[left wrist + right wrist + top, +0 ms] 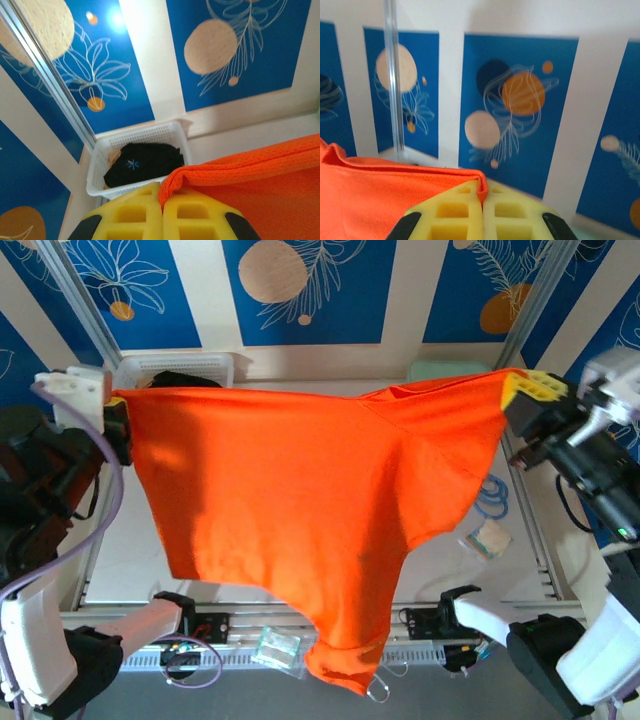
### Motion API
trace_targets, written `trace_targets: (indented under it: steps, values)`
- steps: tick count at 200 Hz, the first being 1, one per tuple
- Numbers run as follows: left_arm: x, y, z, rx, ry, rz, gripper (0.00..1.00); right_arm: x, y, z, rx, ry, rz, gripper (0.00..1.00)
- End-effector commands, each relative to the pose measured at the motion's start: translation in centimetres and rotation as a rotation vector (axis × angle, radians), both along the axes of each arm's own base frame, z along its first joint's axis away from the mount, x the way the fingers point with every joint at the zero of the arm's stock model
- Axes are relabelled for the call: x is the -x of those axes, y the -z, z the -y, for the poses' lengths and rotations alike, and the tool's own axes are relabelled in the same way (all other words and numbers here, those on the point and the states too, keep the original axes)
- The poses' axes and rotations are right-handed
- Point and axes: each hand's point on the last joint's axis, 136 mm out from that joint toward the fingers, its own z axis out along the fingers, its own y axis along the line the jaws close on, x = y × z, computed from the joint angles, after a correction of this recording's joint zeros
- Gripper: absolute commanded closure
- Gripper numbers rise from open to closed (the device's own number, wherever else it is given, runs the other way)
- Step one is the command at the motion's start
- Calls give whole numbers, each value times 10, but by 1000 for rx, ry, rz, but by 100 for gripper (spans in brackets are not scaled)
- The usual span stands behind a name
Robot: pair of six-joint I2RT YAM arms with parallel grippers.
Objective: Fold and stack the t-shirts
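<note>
- Claw on the left (118, 428) is clamped on one top corner of the orange t-shirt (290, 510); its wrist view shows the yellow pads (130, 217) pinched together on a rolled hem.
- Behind it, at the back left of the surface (120, 575), the white mesh basket (150, 134) holds the black t-shirt (142, 162), bunched up with its light-blue mark facing up.
- The orange t-shirt hangs in the air between the 2 claws, spread wide. Its lower part droops past the near edge of the surface, with 1 sleeve dangling lowest.
- Step in hand, as I judge it: spreading the shirt before laying it flat. No fold is made yet and nothing is stacked.
- The next move likely calls for both claws to lower together with the top edge taut, and for the hanging tail to be drawn back over the surface so the cloth lands flat.
- On the right, a coil of blue rings (492, 496) and a small packet (487, 538) lie on the surface near the shirt's right side — they could end up trapped under the cloth.
- The right claw (520, 398) is shut on the other top corner.
</note>
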Motion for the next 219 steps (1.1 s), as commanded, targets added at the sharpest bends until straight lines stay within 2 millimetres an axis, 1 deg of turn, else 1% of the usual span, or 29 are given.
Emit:
trace_targets:
  steps: [1, 7, 17, 33, 53, 68, 83, 93, 94, 101, 110, 120, 123, 130, 141, 146, 149, 151, 160, 161, 164, 167, 180, 190, 194, 209, 219]
  values:
    - [-22, 16, -8, -69, -70, -29, 100, -54, 39, 4, 49, 95, -125, 100]
    - [-30, 24, -7, -80, -77, -45, 100, -67, 51, 3, 62, 106, -156, 100]
    - [-46, 41, -5, -101, -84, -78, 100, -93, 79, 1, 90, 124, -222, 100]
    - [-76, 78, 2, -136, -87, -150, 100, -136, 131, -2, 137, 163, -327, 100]
    - [-120, 137, 16, -170, -70, -245, 100, -193, 198, -1, 200, 217, -449, 100]
    - [-155, 188, 27, -194, -59, -320, 100, -236, 245, 5, 220, 253, -534, 100]
    - [-192, 235, 34, -226, -68, -394, 100, -279, 283, 14, 237, 300, -597, 100]
    - [-217, 264, 37, -251, -87, -441, 100, -305, 302, 19, 254, 321, -622, 100]
    - [-218, 264, 37, -251, -89, -439, 100, -308, 304, 19, 256, 322, -625, 100]
    - [-236, 284, 39, -268, -99, -471, 100, -325, 314, 20, 269, 330, -636, 100]
    - [-256, 302, 43, -277, -106, -494, 100, -345, 327, 22, 286, 334, -648, 100]
    - [-276, 317, 49, -281, -109, -505, 100, -366, 338, 24, 297, 337, -655, 100]
    - [-282, 318, 50, -278, -111, -497, 100, -373, 340, 24, 299, 336, -657, 100]
    - [-295, 326, 52, -281, -116, -492, 100, -385, 349, 24, 307, 328, -668, 100]
    - [-313, 334, 55, -288, -122, -480, 100, -406, 357, 23, 314, 317, -665, 100]
    - [-320, 338, 57, -288, -121, -474, 100, -414, 360, 22, 317, 312, -663, 100]
    - [-325, 338, 59, -288, -120, -467, 100, -419, 365, 21, 321, 307, -668, 100]
    - [-328, 340, 60, -289, -120, -466, 100, -422, 365, 22, 321, 307, -666, 100]
    - [-341, 344, 63, -295, -115, -457, 100, -437, 376, 20, 323, 299, -674, 100]
    - [-342, 345, 64, -297, -114, -458, 100, -438, 379, 20, 324, 297, -680, 100]
    - [-347, 348, 65, -301, -111, -460, 100, -443, 380, 20, 322, 296, -679, 100]
    - [-351, 351, 66, -306, -109, -462, 100, -446, 380, 19, 320, 290, -680, 100]
    - [-366, 363, 69, -332, -101, -474, 100, -461, 394, 16, 315, 277, -702, 100]
    - [-375, 372, 71, -353, -98, -483, 100, -470, 396, 13, 305, 266, -707, 100]
    - [-378, 375, 71, -363, -100, -486, 100, -472, 400, 12, 303, 261, -715, 100]
    - [-387, 385, 70, -396, -107, -487, 100, -478, 404, 7, 290, 248, -729, 100]
    - [-391, 387, 68, -413, -116, -477, 100, -477, 406, 2, 286, 237, -736, 100]
